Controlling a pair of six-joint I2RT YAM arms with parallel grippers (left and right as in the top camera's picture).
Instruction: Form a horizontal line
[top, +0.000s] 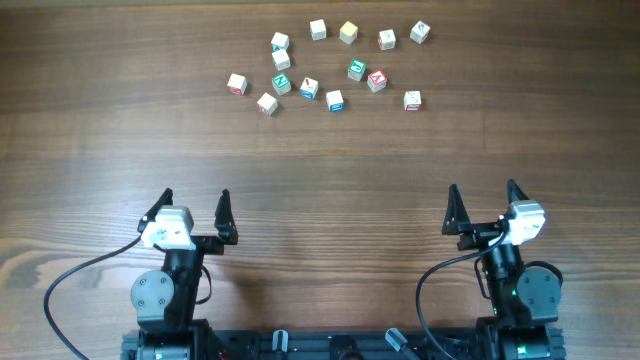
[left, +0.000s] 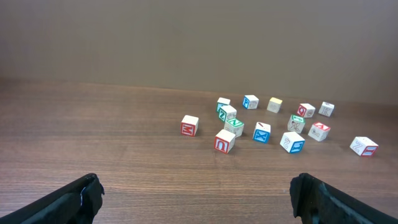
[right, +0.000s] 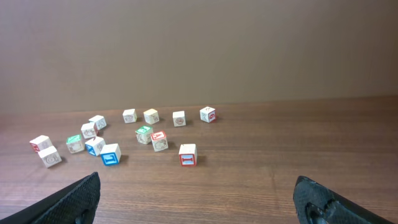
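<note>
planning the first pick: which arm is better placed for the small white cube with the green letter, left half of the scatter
Probably left. The small white cube with the green letter lies nearer the left gripper; the right gripper sits farther across. Both are open and empty.

You have a dark wooden table (top: 320, 170) carrying small white letter cubes (top: 309, 88), scattered loosely across its far middle; a yellowish cube (top: 348, 32) lies among the farthest ones.

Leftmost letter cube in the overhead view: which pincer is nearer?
Left. The left pincer is robot-side and slightly left of the leftmost letter cube; the right pincer is far off to its right.
</note>
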